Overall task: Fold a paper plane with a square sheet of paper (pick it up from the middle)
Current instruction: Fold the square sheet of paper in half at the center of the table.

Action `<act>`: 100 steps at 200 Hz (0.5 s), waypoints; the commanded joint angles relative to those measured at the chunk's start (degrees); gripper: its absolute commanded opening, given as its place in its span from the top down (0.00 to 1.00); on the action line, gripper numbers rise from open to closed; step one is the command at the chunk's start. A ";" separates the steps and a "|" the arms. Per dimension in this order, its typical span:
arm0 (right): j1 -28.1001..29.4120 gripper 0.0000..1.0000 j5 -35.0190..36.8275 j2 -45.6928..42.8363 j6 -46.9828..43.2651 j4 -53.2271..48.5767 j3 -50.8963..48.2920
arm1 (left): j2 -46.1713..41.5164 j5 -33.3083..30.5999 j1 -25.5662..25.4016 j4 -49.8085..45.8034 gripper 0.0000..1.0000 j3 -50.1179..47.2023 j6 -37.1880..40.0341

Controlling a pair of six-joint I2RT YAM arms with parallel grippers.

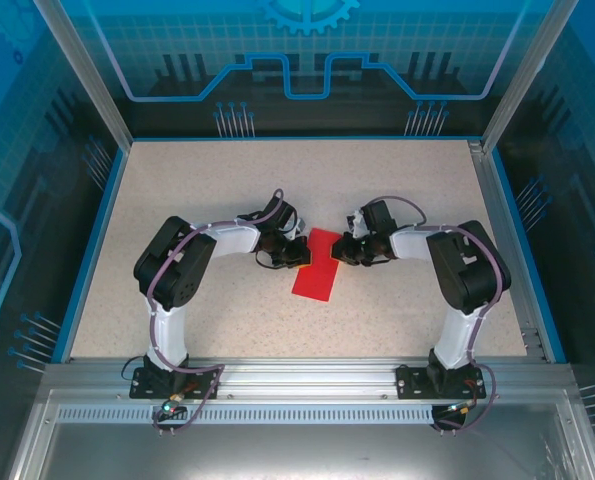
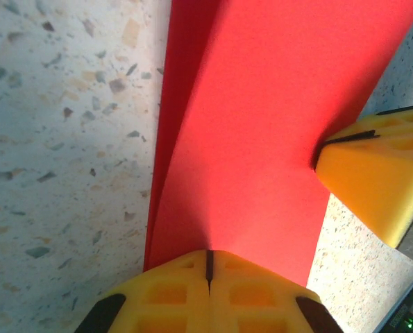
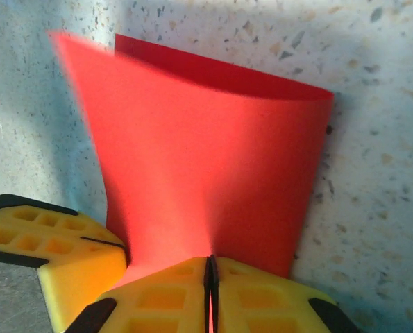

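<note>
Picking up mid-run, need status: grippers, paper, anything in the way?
Jaws shut on left only: left gripper pinches an edge, right gripper is part open around an edge. Thin bright red paper sheet loosely doubled over. No obstacle seen nearby.

Beige speckled tabletop, edged in blue trim at 9 o'clock. Translucent blue panels printed with circuit lines enclose it, with a gear emblem at 12 o'clock. Aluminium posts rise at the far corners. A slotted metal rail runs along 6 o'clock under even light.
</note>
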 commanded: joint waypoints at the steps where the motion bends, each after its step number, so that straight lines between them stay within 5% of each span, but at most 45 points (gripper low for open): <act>1: -0.72 0.88 1.85 1.23 -0.77 -1.42 -0.10 | 2.87 -3.28 -0.59 -5.28 1.00 -1.24 1.68; 100: -3.46 0.87 -3.97 2.00 -0.48 -1.60 4.44 | 3.14 -3.44 -0.48 -5.36 1.00 -1.05 1.82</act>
